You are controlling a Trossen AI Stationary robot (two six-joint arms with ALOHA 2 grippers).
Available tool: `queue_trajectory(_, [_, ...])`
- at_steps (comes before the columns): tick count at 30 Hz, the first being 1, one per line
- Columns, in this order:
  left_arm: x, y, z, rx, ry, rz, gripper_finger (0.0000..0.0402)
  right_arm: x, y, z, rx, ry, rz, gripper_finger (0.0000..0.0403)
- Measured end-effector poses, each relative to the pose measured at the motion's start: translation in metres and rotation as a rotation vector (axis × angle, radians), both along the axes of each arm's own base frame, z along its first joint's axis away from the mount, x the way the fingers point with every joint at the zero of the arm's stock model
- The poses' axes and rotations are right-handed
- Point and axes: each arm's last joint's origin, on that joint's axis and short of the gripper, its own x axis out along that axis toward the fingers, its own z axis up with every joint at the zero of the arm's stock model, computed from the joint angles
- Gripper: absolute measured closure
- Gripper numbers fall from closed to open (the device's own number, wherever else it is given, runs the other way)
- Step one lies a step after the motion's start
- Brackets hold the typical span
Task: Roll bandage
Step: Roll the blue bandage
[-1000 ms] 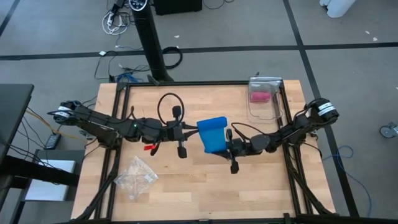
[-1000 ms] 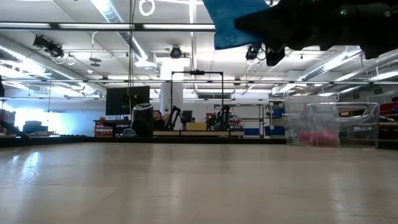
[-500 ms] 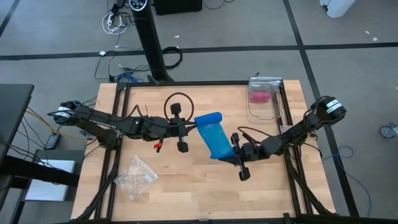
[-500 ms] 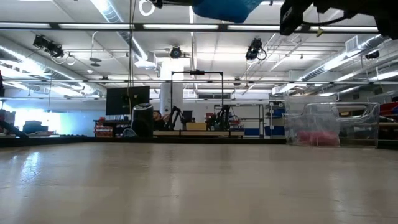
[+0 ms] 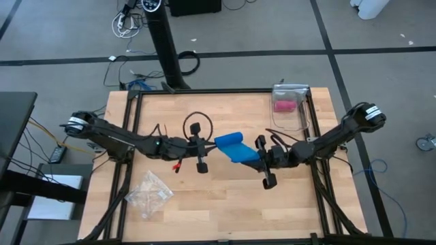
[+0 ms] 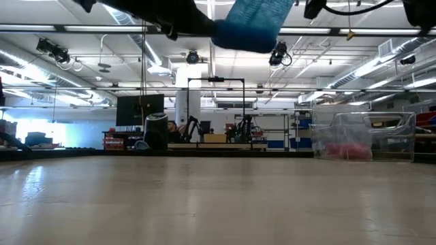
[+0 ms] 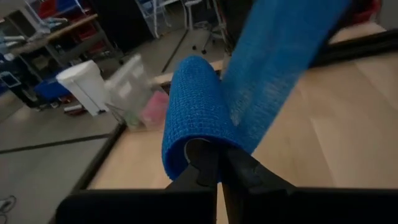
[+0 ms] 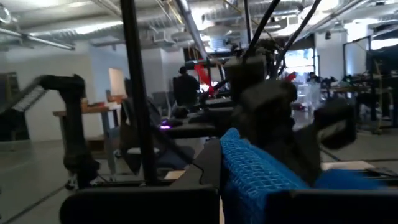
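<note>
Bandage (image 5: pixel 238 147) held up over the middle of the worktop (image 5: pixel 218 204), between the two hands, clear of the surface. Left hand (image 5: pixel 208 144) at its left end, pinched on that end; right hand (image 5: pixel 259 160) at its right end, clamped on that end. Left arm reaching in from the left edge, right arm from the right edge. Clear container (image 5: pixel 289 109) at the back right corner of worktop, pink roll (image 5: pixel 283 105) inside it. Crumpled clear bag (image 5: pixel 150 192) on worktop front left, well apart from bandage. In low view, bandage (image 6: pixel 248 24) high above the surface, container (image 6: pixel 371 136) far right.
</note>
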Motion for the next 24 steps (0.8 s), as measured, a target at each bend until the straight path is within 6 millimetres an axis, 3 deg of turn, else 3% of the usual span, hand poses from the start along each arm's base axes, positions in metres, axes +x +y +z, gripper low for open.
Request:
queue_trajectory(9, [0.012,-0.02,-0.027,0.007,0.052,-0.063,0.0394,0.023,-0.012,0.018,0.01,0.105,-0.062,0.0401])
queue_trajectory(18, [0.01,-0.043,-0.023,-0.01,-0.019,-0.147,0.0394,0.031,-0.028,0.02,0.035,0.152,-0.119,0.0397])
queue_trajectory(24, [0.008,-0.052,-0.019,-0.025,-0.055,-0.194,0.0394,0.034,-0.039,0.013,0.106,0.219,-0.145,0.0366])
